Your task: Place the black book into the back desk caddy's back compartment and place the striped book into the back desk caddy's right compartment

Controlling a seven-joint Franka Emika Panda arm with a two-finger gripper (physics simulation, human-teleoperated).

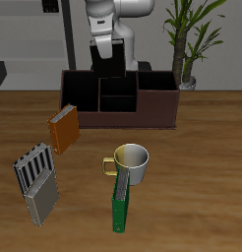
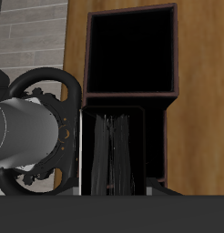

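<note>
- striped book (image 1: pixel 34 164) – lying on the table near the front, well apart from the back desk caddy (image 1: pixel 157 110); untouched.
- gripper (image 1: pixel 106 65) over the caddy's middle section; jaws clenched on the black book (image 2: pixel 114 155), held upright above the back compartment (image 2: pixel 112 146).
- Risk: release while tilted – book could catch on the divider or lean out.

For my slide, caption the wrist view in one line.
Wrist view: the black book is held on edge above the back compartment of the back desk caddy.
</note>
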